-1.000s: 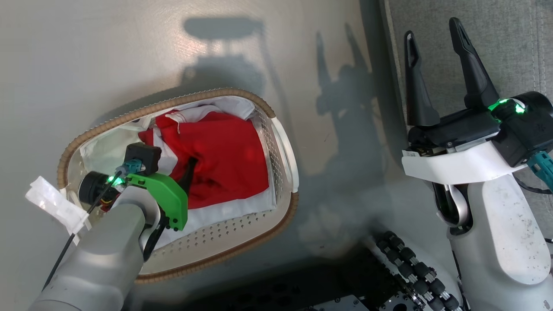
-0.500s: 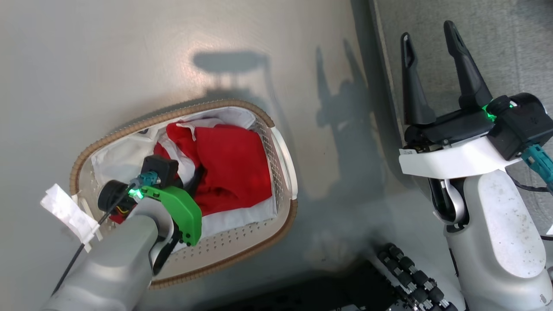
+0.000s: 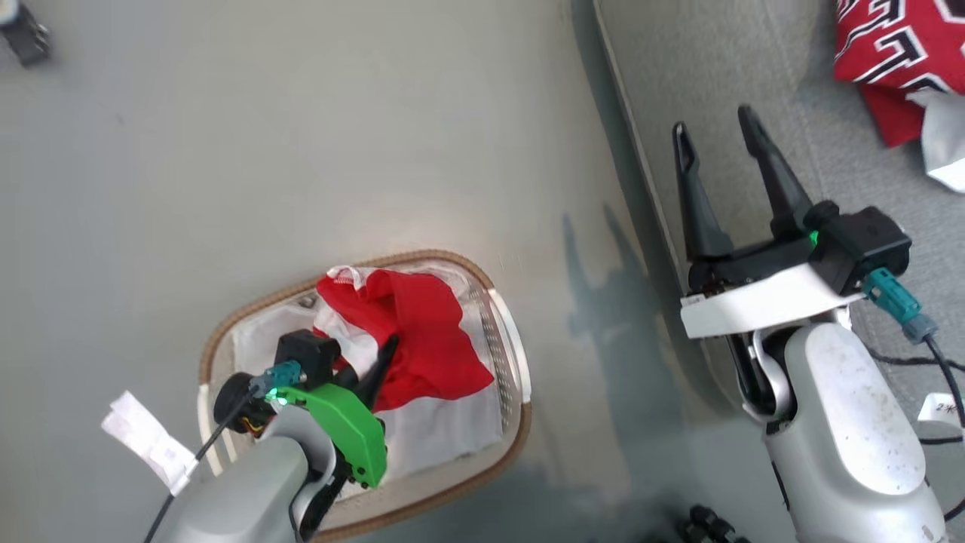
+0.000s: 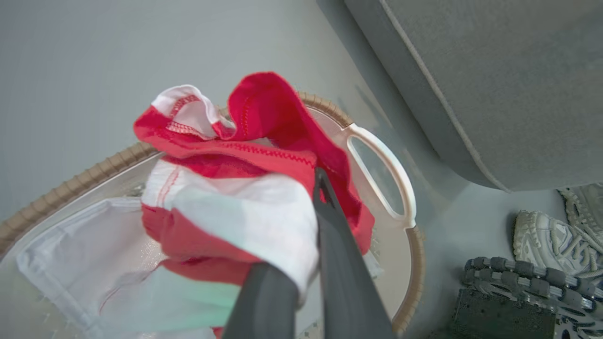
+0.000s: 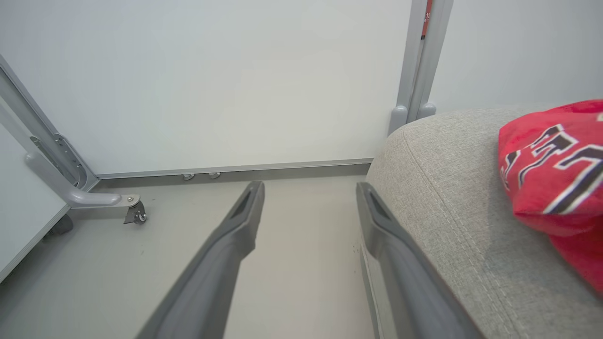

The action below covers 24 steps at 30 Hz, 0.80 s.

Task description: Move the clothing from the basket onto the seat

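Red jersey, soft, light and floppy, hangs bunched in the clamped left gripper over the basket at seven o'clock in the head view; a gathered fold looks the safest hold. The right gripper stands open by the seat at two o'clock.

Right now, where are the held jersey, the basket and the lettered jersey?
held jersey [image 4: 264, 154], left wrist view, on its red stitched fold.
basket [image 4: 418, 263], left wrist view, on its brown woven rim.
lettered jersey [image 5: 551, 165], right wrist view, on its black-and-white letters.
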Tool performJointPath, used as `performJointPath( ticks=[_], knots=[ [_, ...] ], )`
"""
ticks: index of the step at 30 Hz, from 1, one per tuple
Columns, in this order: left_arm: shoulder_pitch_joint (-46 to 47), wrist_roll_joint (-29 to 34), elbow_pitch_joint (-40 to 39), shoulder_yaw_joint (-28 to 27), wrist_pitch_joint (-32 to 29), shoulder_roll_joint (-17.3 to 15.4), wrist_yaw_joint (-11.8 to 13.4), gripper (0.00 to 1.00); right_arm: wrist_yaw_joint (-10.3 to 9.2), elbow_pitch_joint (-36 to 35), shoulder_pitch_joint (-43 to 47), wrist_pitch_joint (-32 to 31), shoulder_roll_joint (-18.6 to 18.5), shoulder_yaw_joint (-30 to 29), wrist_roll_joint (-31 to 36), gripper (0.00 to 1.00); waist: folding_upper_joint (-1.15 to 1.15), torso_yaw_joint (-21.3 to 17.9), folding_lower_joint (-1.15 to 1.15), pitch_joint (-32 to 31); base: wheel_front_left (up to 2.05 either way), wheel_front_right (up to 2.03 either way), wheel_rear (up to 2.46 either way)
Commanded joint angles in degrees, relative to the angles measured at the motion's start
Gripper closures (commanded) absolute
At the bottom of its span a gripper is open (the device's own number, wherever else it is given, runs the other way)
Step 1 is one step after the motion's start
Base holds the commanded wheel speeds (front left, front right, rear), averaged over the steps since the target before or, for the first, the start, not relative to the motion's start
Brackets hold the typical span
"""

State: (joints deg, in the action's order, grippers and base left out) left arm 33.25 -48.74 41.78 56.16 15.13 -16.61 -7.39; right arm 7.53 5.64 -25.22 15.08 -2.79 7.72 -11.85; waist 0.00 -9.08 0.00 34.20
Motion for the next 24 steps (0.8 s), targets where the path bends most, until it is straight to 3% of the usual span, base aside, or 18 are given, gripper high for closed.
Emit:
performJointPath(
  ticks=[1,14,24],
  knots=[
    [-1.87,1.69,-1.55,-1.44,0.01,0.29,-0.14,1.00,-0.08,0.72,1.67,0.13,-0.24,-0.22,-0.41,0.00,0.00,3.72,0.00,-10.43,0.00,0.00,0.00],
    [-8.87,15.50,-19.48,-16.25,0.02,1.57,-0.14,1.00,-0.08,4.97,9.65,0.13,-0.26,0.00,-0.33,0.00,0.00,6.98,0.00,-25.36,0.00,0.00,0.00],
    [-9.54,19.71,-27.61,-21.94,0.02,4.35,-0.14,1.00,-0.08,6.50,14.00,0.13,-0.23,2.22,0.78,0.00,0.00,6.45,0.00,-32.55,0.00,0.00,0.00]
  ],
)
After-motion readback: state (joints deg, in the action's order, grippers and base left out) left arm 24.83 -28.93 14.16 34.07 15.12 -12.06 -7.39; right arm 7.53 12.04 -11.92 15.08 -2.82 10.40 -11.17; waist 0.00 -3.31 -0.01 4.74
